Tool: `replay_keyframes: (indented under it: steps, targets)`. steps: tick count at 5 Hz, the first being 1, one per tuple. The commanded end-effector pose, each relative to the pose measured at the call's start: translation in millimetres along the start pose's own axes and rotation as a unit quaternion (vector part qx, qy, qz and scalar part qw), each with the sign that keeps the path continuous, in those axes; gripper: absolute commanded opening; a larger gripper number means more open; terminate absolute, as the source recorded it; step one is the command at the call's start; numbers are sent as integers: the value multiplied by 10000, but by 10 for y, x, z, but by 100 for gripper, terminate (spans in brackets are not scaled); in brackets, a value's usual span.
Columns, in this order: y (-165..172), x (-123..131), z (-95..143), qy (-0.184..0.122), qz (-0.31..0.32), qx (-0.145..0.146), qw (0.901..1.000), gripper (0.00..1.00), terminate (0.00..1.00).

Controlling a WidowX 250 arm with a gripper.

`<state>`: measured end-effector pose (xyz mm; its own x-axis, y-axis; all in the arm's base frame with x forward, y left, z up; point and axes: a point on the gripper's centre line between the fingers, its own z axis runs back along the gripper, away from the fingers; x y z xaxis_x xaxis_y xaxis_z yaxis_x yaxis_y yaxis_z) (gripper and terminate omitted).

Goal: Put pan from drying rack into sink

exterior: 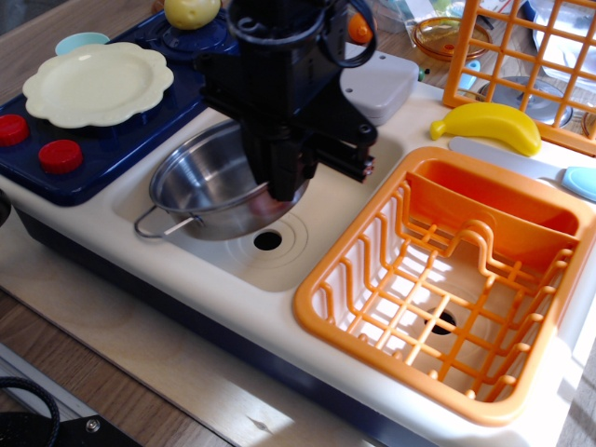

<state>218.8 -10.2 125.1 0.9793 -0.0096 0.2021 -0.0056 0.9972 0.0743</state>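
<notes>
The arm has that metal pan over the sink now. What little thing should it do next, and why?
Probably lower it a touch further, then let go. The pan is inside the sink, left of the drain hole, and the drying rack is empty. The gripper hides the pan's far rim, so I cannot tell if the pan already rests on the bottom.

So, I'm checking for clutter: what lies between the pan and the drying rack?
Only bare sink floor with its drain hole, then the sink's rim, separates the pan from the drying rack.
</notes>
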Motion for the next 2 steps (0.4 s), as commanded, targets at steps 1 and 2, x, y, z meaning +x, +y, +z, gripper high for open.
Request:
replay_keyframes:
  steps: [1,2]
  targets:
    - [38,48,56,-254,-64,54,9996,100,0]
    - [38,48,56,-254,-64,54,9996,100,100]
